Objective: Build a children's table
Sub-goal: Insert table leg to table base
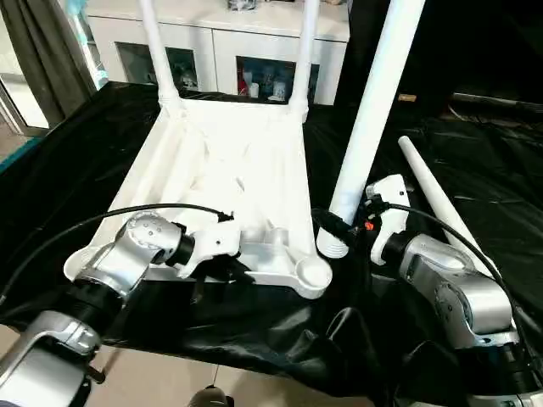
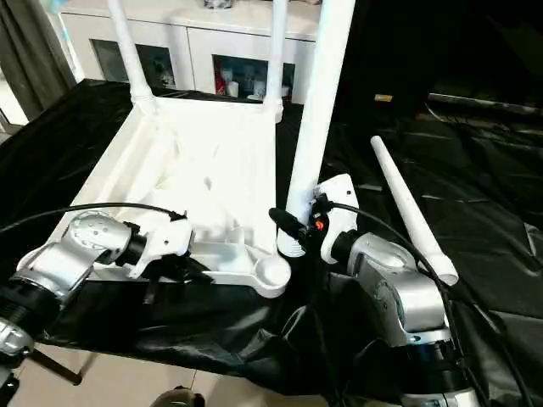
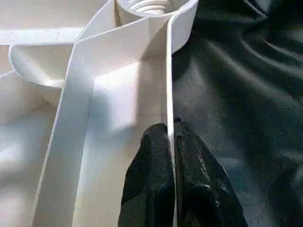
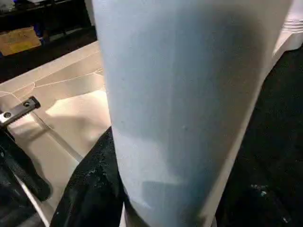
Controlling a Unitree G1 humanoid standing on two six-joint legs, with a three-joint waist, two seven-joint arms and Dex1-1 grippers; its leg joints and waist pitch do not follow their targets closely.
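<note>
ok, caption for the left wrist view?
Left gripper pinches the upturned table top's thin side wall below an empty corner socket.

Centre: we see the table top (image 1: pixel 229 170) upside down on the sheet (image 1: pixel 102 144).
Far corners: two legs (image 1: pixel 155 51) upright.
Right: one leg (image 1: pixel 441 208) lying flat.
Far: cabinet (image 1: pixel 221 42).

Across the frame we see a black sheet (image 1: pixel 475 161) spread wide (creased and glossy). At the top stands a white cabinet (image 1: pixel 221 42) with small items behind its glass doors; a grey curtain (image 1: pixel 42 51) hangs upper left.
</note>
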